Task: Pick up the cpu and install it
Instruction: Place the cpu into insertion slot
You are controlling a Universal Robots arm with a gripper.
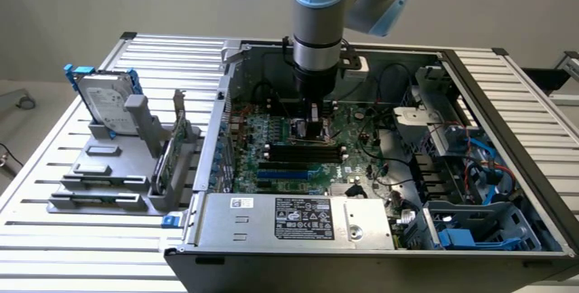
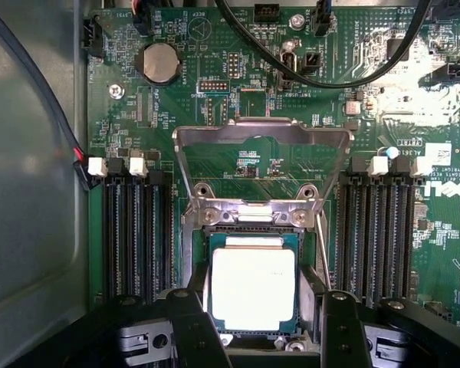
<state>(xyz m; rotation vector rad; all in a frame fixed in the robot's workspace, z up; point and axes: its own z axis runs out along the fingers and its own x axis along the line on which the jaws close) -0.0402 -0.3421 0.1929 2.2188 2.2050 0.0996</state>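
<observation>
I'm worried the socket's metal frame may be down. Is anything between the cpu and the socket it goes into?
Nothing visible. The metal frame is swung open, clear of the socket, and the cpu sits squarely at the socket's opening. The black cables pass farther off, not over it.

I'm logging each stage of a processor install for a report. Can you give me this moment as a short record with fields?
setting: open computer case on a slatted table
arm: reaching down into the case, over the green motherboard
gripper: directly over the cpu
cpu: metal top up, lined up within the socket
load plate: flipped open
cpu fully seated: cannot tell
outside the case: hard drive upright in a grey rack, at the exterior view's left
</observation>
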